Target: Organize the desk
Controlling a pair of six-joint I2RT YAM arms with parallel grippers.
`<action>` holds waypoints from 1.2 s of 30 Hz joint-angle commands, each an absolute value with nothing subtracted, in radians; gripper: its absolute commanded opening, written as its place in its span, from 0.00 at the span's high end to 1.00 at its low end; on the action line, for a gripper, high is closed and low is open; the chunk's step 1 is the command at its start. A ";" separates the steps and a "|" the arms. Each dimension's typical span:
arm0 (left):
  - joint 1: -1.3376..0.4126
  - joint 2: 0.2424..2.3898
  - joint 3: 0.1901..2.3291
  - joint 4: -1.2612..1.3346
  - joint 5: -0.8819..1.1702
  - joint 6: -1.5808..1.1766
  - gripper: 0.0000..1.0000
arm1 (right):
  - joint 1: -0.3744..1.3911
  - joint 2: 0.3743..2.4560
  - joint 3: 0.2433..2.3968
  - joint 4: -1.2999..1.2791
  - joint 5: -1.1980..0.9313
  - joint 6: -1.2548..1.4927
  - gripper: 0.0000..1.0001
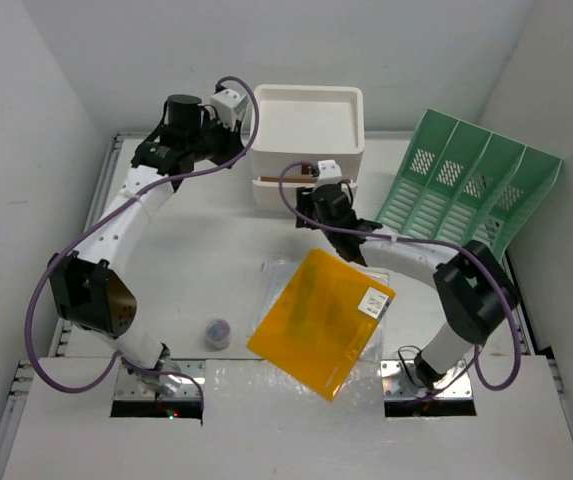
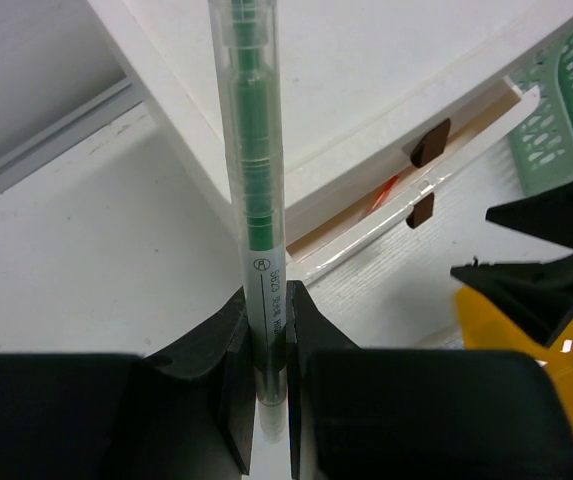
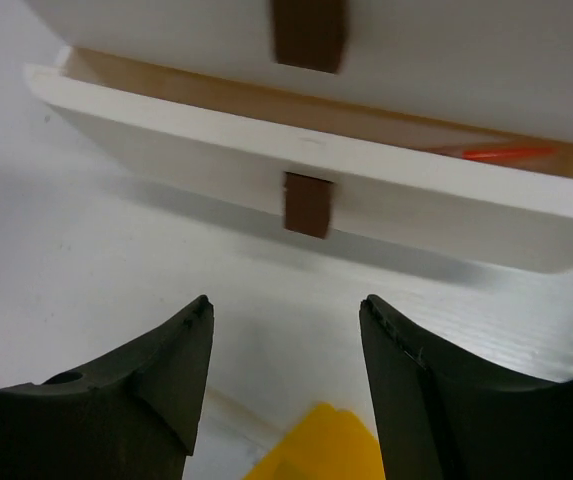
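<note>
While the left fingers (image 2: pixel 238 370) pinch a clear-barrelled green pen (image 2: pixel 254 200) near one end, close to the white drawer box (image 1: pixel 306 120), the right fingers (image 3: pixel 166 370) stand spread just short of its lower drawer (image 3: pixel 266 150). That drawer sits slightly out, with an orange pen (image 3: pixel 491 153) inside. Under both arms lies the white counter (image 1: pixel 196 250), carrying the box at its far side, a green file rack (image 1: pixel 466 185) beside it, and a yellow folder (image 1: pixel 321 320) and a small jar (image 1: pixel 218 332) nearer.

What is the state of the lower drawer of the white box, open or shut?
Partly open: the drawer front stands out from the box, and the gap shows an orange item inside.
</note>
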State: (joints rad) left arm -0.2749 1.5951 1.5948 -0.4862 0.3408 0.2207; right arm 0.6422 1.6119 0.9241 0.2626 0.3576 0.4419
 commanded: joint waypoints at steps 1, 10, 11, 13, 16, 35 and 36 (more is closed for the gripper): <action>-0.267 1.574 1.578 -0.431 0.313 0.242 1.00 | 0.673 1.650 1.052 0.292 0.451 0.420 0.41; -0.261 1.568 1.566 -0.425 0.351 0.261 1.00 | 0.678 1.787 1.135 0.271 0.587 0.463 0.47; -0.261 1.568 1.569 -0.425 0.360 0.259 1.00 | 0.680 1.795 1.138 0.278 0.588 0.462 0.48; -0.259 1.568 1.569 -0.428 0.376 0.259 1.00 | 0.681 1.805 1.152 0.284 0.597 0.456 0.50; -0.258 1.566 1.571 -0.422 0.382 0.259 1.00 | 0.686 1.825 1.166 0.302 0.620 0.433 0.54; -0.258 1.586 1.577 -0.453 0.420 0.276 1.00 | 0.695 1.871 1.154 0.382 0.718 0.465 1.00; -0.258 1.585 1.577 -0.454 0.422 0.281 1.00 | 0.696 1.861 1.140 0.383 0.706 0.468 1.00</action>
State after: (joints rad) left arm -0.2672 1.5963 1.5696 -0.4744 0.4053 0.2615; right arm 0.6968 1.8809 1.1419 0.3054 0.6697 0.4515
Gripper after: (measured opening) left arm 0.106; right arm 0.011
